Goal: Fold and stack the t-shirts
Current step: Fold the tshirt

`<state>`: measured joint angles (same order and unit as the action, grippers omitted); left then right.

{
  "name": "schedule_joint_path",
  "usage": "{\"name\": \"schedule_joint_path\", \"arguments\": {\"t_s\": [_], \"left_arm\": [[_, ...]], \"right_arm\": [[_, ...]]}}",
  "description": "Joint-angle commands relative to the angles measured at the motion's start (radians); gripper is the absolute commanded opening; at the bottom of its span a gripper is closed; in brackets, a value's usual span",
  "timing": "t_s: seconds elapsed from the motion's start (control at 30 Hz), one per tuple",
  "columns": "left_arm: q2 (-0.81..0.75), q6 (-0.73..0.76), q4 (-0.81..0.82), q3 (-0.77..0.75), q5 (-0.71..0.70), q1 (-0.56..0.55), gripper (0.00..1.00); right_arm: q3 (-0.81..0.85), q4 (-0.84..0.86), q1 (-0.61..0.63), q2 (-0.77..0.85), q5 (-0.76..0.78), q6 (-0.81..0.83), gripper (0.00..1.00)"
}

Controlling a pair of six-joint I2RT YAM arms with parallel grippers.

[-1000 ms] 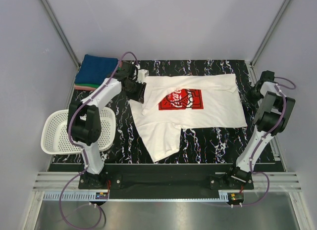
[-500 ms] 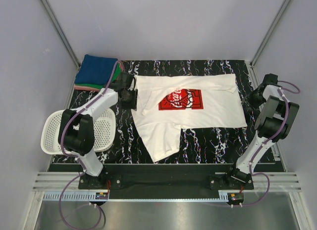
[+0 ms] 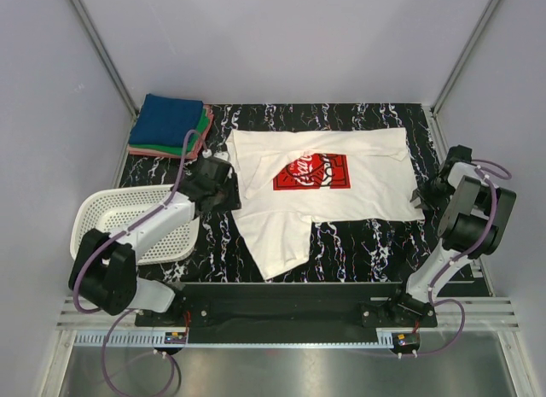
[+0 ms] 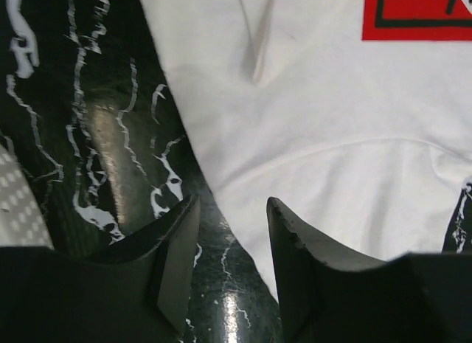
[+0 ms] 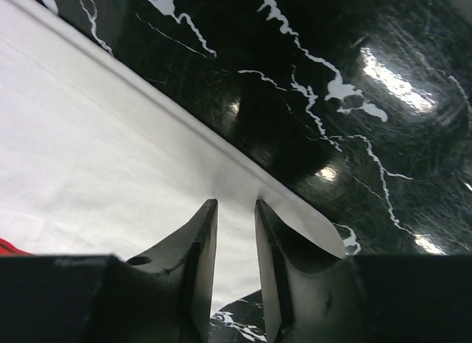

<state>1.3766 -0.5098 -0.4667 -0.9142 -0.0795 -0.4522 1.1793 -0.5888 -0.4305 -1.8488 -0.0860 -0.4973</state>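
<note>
Nearest on the left, a white mesh basket (image 3: 83,235) sits on the black marbled counter (image 3: 358,243), the left arm crossing above it. The left pincer (image 4: 232,206) is low at the left edge of the white t-shirt (image 3: 358,179). Its fingers stand apart and nothing is between them but counter and the cloth edge. The right pincer (image 5: 234,206) sits at the shirt's near right corner. Its fingers are drawn close, with a thin slit over the hem; I cannot tell whether cloth is pinched. The shirt lies spread mid-counter with its red print (image 3: 311,172) up and one flap trailing toward the near edge. At the far left corner lies the folded stack (image 3: 166,124), blue on top with green and pink edges showing beneath.
</note>
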Motion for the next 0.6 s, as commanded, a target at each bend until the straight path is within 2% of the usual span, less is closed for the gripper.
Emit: {"name": "schedule_joint_path", "arguments": {"t_s": [0.0,0.03,0.2,0.33,0.43,0.53,0.57], "left_arm": [[0.001,-0.039,0.085,0.041,0.014,-0.063,0.45],[-0.004,-0.045,0.094,0.055,0.014,-0.074,0.45],[-0.019,-0.079,0.152,0.15,0.004,-0.12,0.45],[0.025,-0.093,0.131,0.164,0.003,-0.12,0.45],[0.058,-0.098,0.082,0.166,-0.054,-0.12,0.41],[0.024,-0.142,0.014,0.169,-0.172,-0.118,0.36],[-0.032,-0.15,0.005,0.167,-0.196,-0.118,0.36]], "right_arm": [[-0.029,0.006,0.001,0.057,0.058,0.003,0.34],[-0.036,0.0,0.001,0.071,0.08,0.003,0.29],[-0.104,-0.016,-0.03,0.128,0.164,-0.02,0.2],[-0.145,-0.008,-0.045,0.154,0.196,-0.015,0.2],[-0.168,-0.002,-0.062,0.154,0.203,-0.009,0.21],[-0.167,-0.009,-0.07,0.184,0.174,0.005,0.24],[-0.153,-0.011,-0.07,0.198,0.163,0.002,0.26]]}}
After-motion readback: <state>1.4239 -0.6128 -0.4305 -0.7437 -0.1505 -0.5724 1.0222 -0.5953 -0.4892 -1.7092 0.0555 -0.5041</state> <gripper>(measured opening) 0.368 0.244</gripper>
